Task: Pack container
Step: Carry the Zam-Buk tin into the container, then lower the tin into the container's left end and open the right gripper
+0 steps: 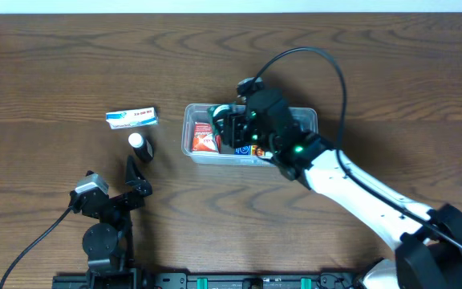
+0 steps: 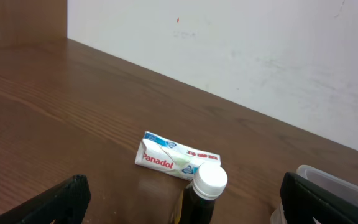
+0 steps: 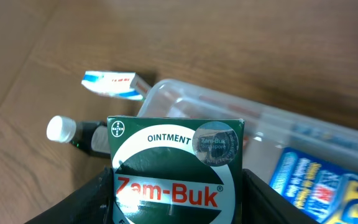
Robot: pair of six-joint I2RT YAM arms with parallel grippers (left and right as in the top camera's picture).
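Note:
The clear plastic container (image 1: 307, 120) sits mid-table and holds a red box (image 1: 204, 138) and a blue box (image 3: 319, 180). My right gripper (image 1: 233, 128) is over the container's left half, shut on a green Zam-Buk ointment box (image 3: 174, 168). A white and blue Panadol box (image 1: 131, 118) lies to the container's left; it also shows in the left wrist view (image 2: 173, 157). A dark bottle with a white cap (image 1: 139, 144) stands below it, and in the left wrist view (image 2: 205, 190) it is between my open left fingers (image 2: 185, 208). My left gripper (image 1: 135, 181) is empty, near the bottle.
The container's rim (image 2: 334, 186) shows at the right edge of the left wrist view. A white wall borders the table's far side. The right arm's cable arcs above the container's right end.

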